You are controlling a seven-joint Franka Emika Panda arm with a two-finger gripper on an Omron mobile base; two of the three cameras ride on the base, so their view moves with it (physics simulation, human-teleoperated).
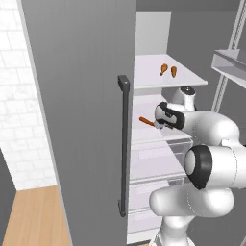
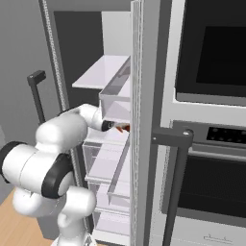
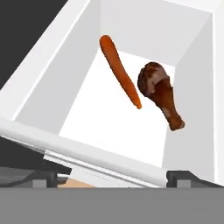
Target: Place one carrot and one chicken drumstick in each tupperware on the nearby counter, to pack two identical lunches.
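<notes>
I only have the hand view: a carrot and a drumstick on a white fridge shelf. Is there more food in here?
Observer: Yes. The left base view shows two small orange-brown pieces, one beside the other, on the upper shelf. They are too small to name.
Operator: Where is my shelf relative to that?
Observer: Directly below it. Your carrot lies there, above the clear drawers.
Operator: What stands beside the fridge?
Observer: The right base view shows a wall oven to the right.
</notes>
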